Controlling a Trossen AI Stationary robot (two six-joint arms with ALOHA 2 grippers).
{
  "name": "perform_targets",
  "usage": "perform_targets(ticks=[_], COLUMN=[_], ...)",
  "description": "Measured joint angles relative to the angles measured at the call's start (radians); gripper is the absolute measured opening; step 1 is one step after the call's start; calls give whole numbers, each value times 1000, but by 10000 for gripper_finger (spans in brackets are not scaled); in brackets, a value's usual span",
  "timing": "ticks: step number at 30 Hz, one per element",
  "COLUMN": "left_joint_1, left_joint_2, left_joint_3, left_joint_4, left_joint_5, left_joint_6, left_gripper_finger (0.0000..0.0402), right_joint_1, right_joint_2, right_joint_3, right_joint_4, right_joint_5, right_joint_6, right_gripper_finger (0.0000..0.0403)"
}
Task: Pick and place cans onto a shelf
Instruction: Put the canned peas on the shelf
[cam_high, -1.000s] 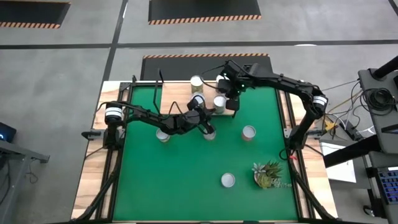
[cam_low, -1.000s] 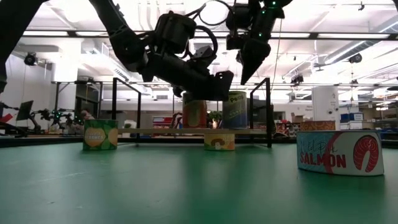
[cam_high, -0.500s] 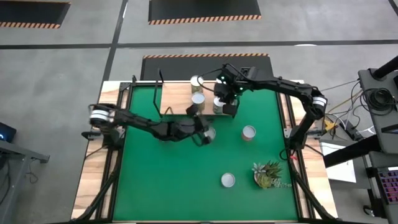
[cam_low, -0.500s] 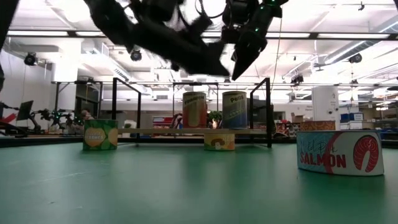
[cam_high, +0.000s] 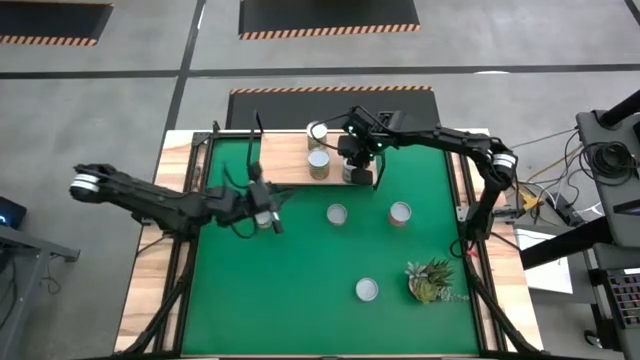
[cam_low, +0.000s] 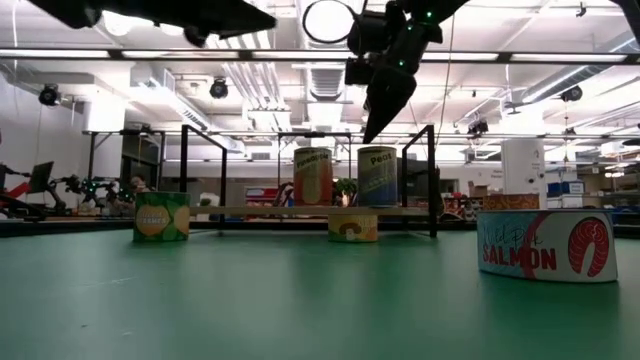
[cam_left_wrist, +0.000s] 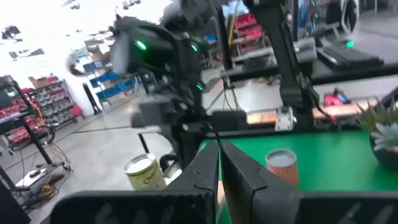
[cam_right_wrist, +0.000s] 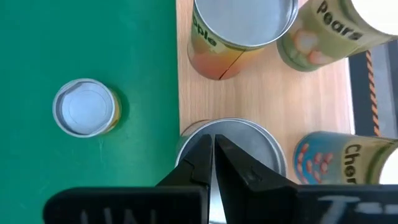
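Hovering over the shelf, the right tool has its fingers pressed together and holds nothing; in the right wrist view its tips sit directly above the silver top of a can standing on the wooden board. 3 more cans share that board: an apple can, a pears can and a cherry can. Out on the green mat lie 4 loose cans and, the last near a small plant. Empty too, the left tool has its fingers together and hangs above the mat's left part, close to the shelf.
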Motion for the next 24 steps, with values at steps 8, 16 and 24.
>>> perform_targets(ticks=[8, 16, 24], left_joint_1=[0, 0, 0], left_joint_2=[-158, -199, -199], left_joint_3=[-43, -41, -40], left_joint_4=[-8, -16, -16], left_joint_5=[1, 1, 1], left_joint_6=[10, 46, 54], left_gripper_finger=[0, 0, 0], right_joint_1=[0, -5, -19], right_joint_2=[30, 34, 35], right_joint_3=[-3, -3, -5], right_joint_4=[6, 13, 41], right_joint_5=[59, 113, 167], right_joint_6=[18, 15, -22], right_gripper_finger=[9, 9, 9])
